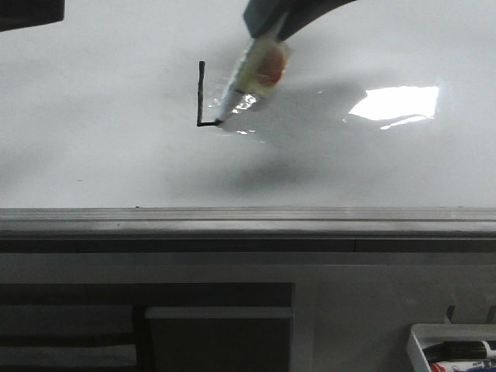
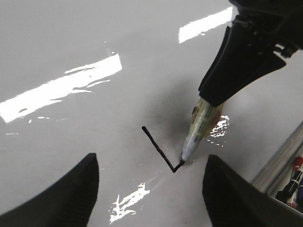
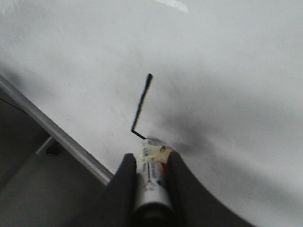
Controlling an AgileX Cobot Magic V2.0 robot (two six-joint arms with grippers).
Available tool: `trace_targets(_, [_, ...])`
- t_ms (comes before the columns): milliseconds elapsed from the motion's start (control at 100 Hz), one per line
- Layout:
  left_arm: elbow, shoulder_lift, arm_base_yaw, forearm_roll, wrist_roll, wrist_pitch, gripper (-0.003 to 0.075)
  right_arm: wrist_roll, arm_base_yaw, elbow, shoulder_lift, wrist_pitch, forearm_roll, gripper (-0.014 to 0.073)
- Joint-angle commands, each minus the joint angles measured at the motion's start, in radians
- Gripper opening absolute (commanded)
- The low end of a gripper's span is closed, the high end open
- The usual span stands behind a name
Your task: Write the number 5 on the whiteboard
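Glossy white whiteboard (image 1: 116,155) carries only the start of the number 5 (image 1: 201,97): one long black stroke with a short turn at its end. By my judgement most of the digit remains to draw. The right gripper (image 3: 150,170) pinches a marker (image 1: 252,77), whose tip touches the board just beyond its fingers, at the stroke's corner. The left gripper (image 2: 150,189) hovers spread and empty, the stroke just ahead of its fingers. A small tray (image 1: 418,341) beyond the board's rail holds spare markers (image 1: 465,350).

Lab or office bench: flat whiteboard (image 1: 116,155), grey edge rail (image 1: 248,221), marker tray (image 1: 453,345).
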Motion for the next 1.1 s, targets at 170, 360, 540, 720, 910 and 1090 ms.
trace_targets(170, [-0.028, -0.007, 0.006, -0.02, -0.011, -0.062, 0.0438, -0.059, 0.048, 0.055, -0.007, -0.107, 0.028, -0.0062])
trace_targets(360, [-0.028, -0.007, 0.006, -0.02, -0.011, -0.06, 0.0438, -0.059, 0.106, -0.043, -0.001, -0.147, 0.028, -0.0062])
trace_targets(540, [-0.028, -0.007, 0.006, -0.018, -0.011, -0.051, 0.0438, -0.059, 0.106, -0.074, -0.063, -0.153, 0.028, -0.0062])
trace_targets(720, [-0.028, -0.007, 0.006, -0.018, -0.011, -0.051, 0.0438, -0.059, 0.064, -0.081, -0.032, -0.158, 0.026, -0.0062])
trace_targets(910, [-0.028, -0.007, 0.006, -0.018, -0.011, -0.051, 0.0438, -0.059, 0.013, -0.081, -0.03, -0.164, 0.026, -0.0062])
trace_targets(1090, [-0.028, -0.007, 0.006, -0.018, -0.011, -0.051, 0.0438, -0.059, 0.015, -0.081, -0.027, -0.189, 0.026, -0.0062])
